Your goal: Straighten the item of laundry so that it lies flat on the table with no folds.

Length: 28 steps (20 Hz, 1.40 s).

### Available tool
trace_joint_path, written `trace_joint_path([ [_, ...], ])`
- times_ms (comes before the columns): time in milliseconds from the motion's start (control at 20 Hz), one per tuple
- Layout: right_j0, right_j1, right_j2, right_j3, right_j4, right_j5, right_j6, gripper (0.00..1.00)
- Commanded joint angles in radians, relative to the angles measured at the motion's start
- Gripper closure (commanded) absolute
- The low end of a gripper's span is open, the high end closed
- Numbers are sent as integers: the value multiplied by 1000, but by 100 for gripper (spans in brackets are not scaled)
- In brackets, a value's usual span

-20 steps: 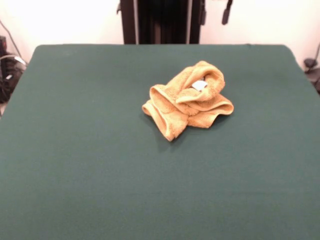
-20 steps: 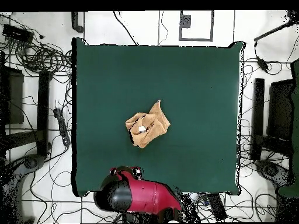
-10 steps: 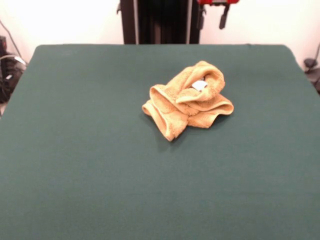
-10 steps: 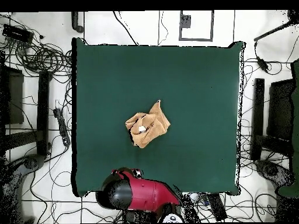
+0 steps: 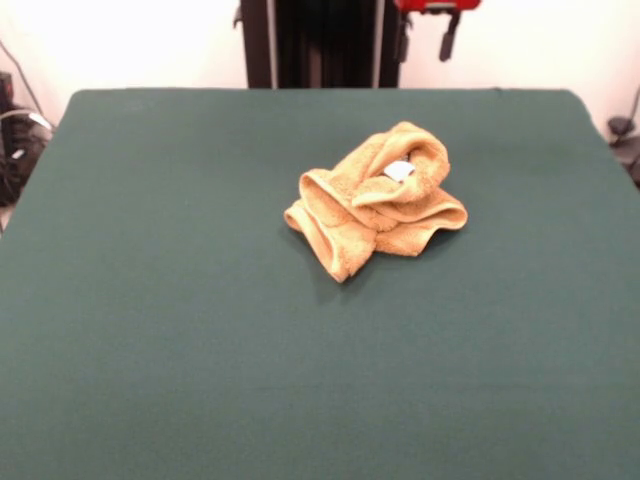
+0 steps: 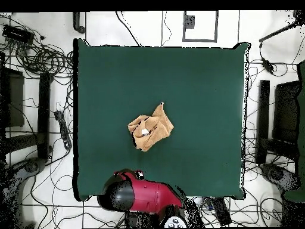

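The towel (image 5: 375, 200) lies just as it did a second ago: a crumpled golden-orange heap with the same rolled folds and the small white tag (image 5: 399, 171) facing up on its top. What has changed is at the robot's end. A second ago only two dark fingertips hung at the top edge of the front view; half a second ago a red part of the arm had come in above it, and it sits there now much the same. From above, the red and black arm (image 6: 140, 197) has shifted slightly along the table's edge nearest the base, without reaching out toward the towel. I judge that the task has not begun in earnest: no fold has been opened, and the arm is only settling before a first approach.

The gripper (image 5: 440, 30) shows only as dark tips below the red part, well apart from the towel and high over the table's robot-side edge. Its fingers are spread wide apart; it holds nothing visible.

The towel sits near the middle of the green table (image 5: 150, 300), a little toward the robot's side. Bare felt surrounds the towel on every side, and all four table edges are well apart from it, so there seems ample room to pull a corner outward in any direction. In the front view, a hemmed rolled lip on the towel's side away from the robot looks the easiest edge to pinch.
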<state>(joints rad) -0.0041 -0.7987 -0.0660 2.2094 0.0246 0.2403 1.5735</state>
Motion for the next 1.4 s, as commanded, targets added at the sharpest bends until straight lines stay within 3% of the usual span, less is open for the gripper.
trace_joint_path([
  [50,36,33,13,-110,51,126,195,0],
  [1400,-31,105,58,-180,45,185,161,0],
])
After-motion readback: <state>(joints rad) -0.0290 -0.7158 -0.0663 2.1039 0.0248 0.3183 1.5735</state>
